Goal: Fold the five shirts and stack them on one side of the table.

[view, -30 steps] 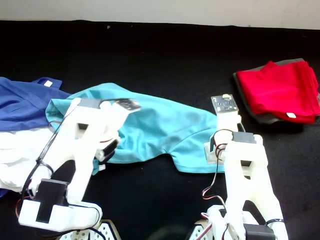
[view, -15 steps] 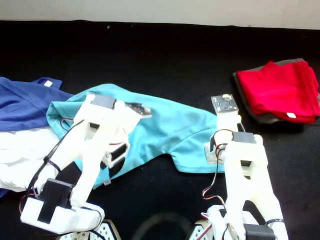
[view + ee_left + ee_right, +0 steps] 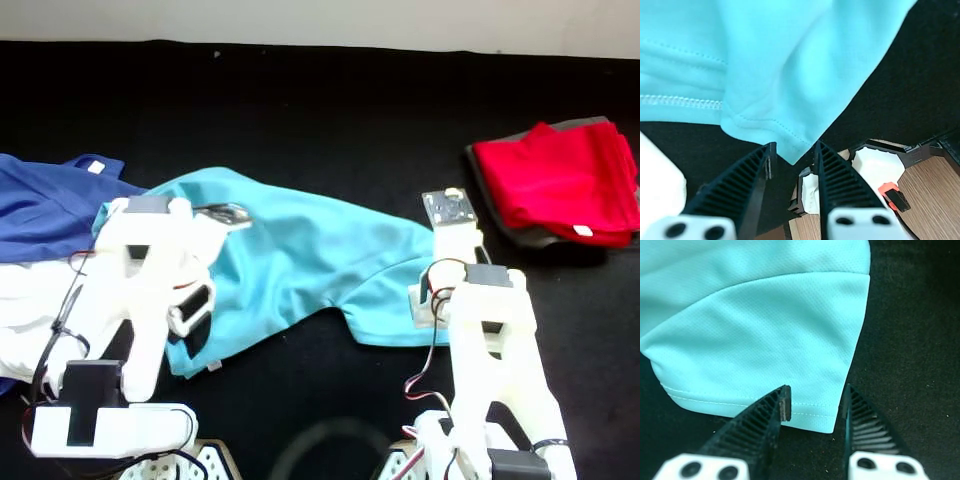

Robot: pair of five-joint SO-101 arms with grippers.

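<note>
A teal shirt (image 3: 320, 260) lies spread and creased across the middle of the black table. My left gripper (image 3: 794, 148) is open at its near-left corner, and the tip of the teal cloth (image 3: 765, 65) sits between the fingertips. In the high view that gripper (image 3: 190, 312) is over the shirt's left part. My right gripper (image 3: 815, 395) is open just above the hem of the teal sleeve (image 3: 755, 315), on the shirt's right end (image 3: 428, 305). A folded red shirt (image 3: 555, 180) rests on a folded grey one (image 3: 530, 237) at the right.
A blue shirt (image 3: 45, 210) and a white shirt (image 3: 30, 300) lie unfolded at the left edge, partly under the left arm. Bare black table (image 3: 330, 110) stretches behind the teal shirt. A wooden floor and an arm base (image 3: 875, 165) show past the table's front edge.
The left arm swung right and then back left and nearer. The teal shirt's near-left corner has been drawn toward the front edge. The right arm has not moved.
</note>
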